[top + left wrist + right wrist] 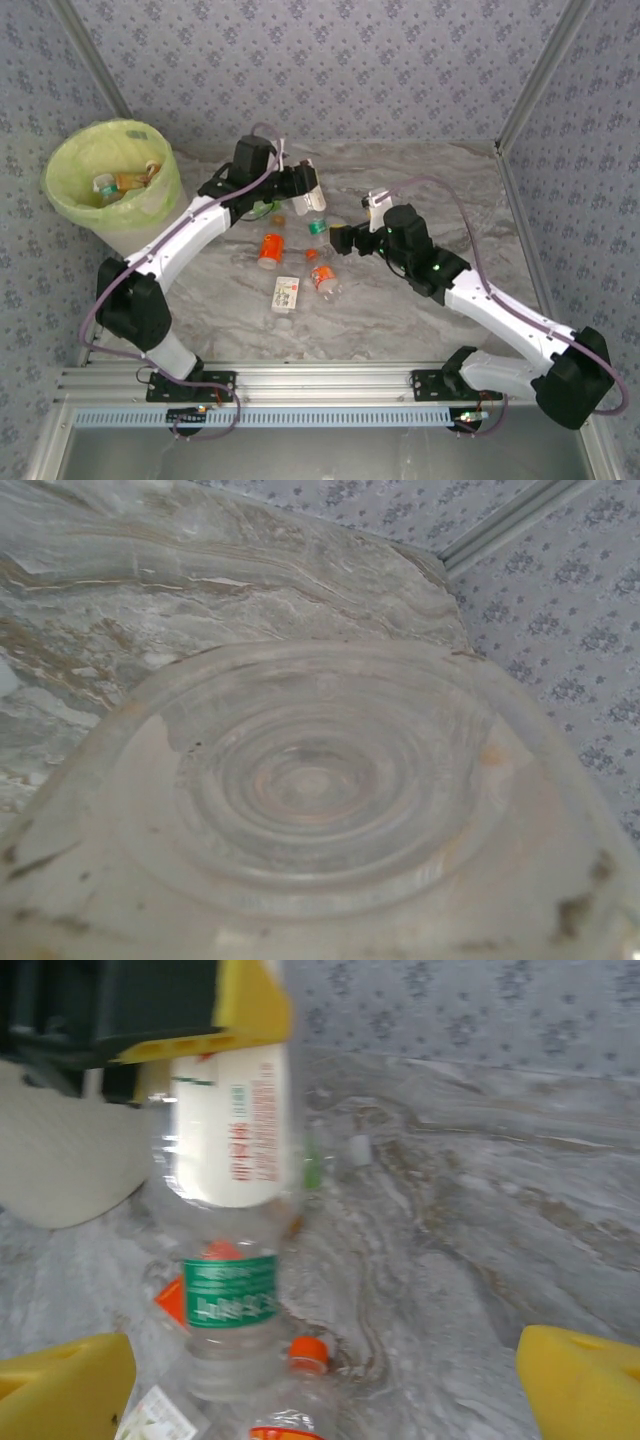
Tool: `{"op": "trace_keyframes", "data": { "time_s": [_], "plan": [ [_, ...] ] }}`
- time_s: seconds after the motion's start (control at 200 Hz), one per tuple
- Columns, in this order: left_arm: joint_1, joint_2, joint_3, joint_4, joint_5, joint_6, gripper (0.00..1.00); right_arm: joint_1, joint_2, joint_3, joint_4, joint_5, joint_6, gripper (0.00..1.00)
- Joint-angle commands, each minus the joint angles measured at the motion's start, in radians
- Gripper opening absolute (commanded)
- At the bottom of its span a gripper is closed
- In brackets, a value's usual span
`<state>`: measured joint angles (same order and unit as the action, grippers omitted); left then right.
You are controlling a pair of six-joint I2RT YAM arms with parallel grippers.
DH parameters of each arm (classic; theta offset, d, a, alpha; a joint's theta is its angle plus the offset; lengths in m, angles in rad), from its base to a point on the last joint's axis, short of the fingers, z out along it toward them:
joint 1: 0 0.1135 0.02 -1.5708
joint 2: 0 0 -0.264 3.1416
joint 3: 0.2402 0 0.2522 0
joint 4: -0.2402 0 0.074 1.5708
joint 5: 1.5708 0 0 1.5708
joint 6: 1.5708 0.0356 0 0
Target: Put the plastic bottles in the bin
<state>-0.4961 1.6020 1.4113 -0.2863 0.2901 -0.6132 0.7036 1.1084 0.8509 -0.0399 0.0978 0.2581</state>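
Gripping white-label bottle (316, 200) w/ L gripper (303, 186), upper centre, R gripper (345, 238) splayed empty alongside; likely light, thin, slick, crushable, so mid-label pinch best; other bottles (270, 250) mid-frame, bin (100, 215) upper left.

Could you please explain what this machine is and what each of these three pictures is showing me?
These are two robot arms bolted to the near edge of a marble-patterned table. The overhead picture comes from a fixed camera above and behind them. The other two come from a small camera on each wrist. Each arm ends in a two-finger gripper. The left gripper is closed on a white-labelled bottle; the ringed shape close to the left wrist camera is that bottle's clear base. The right gripper is open, and its yellow fingers sit at the bottom corners of its own picture. Several small bottles lie on the table, among them an orange-labelled bottle. The bin, at the far left with a yellow-green liner, already contains some.
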Motion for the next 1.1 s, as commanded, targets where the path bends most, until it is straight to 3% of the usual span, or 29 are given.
{"op": "trace_keyframes", "data": {
  "time_s": [0.0,0.31,0.46,0.994,1.094],
  "plan": [
    [0.030,-0.082,0.027,-0.035,-0.032,0.038,0.42,-0.007,-0.038,-0.028,-0.023,0.115,0.030,1.00],
    [0.115,-0.222,0.081,-0.147,-0.121,0.153,0.42,-0.020,-0.085,-0.105,0.138,0.127,0.016,1.00],
    [0.140,-0.282,0.162,-0.212,-0.303,0.288,0.43,-0.022,-0.072,-0.096,0.146,0.117,0.001,1.00],
    [0.447,-0.363,0.298,-0.220,-0.509,0.350,0.41,-0.023,-0.061,-0.067,0.115,0.178,0.030,1.00],
    [0.492,-0.357,0.311,-0.197,-0.591,0.386,0.41,-0.024,-0.061,-0.068,0.111,0.182,0.032,1.00]
  ]
}}
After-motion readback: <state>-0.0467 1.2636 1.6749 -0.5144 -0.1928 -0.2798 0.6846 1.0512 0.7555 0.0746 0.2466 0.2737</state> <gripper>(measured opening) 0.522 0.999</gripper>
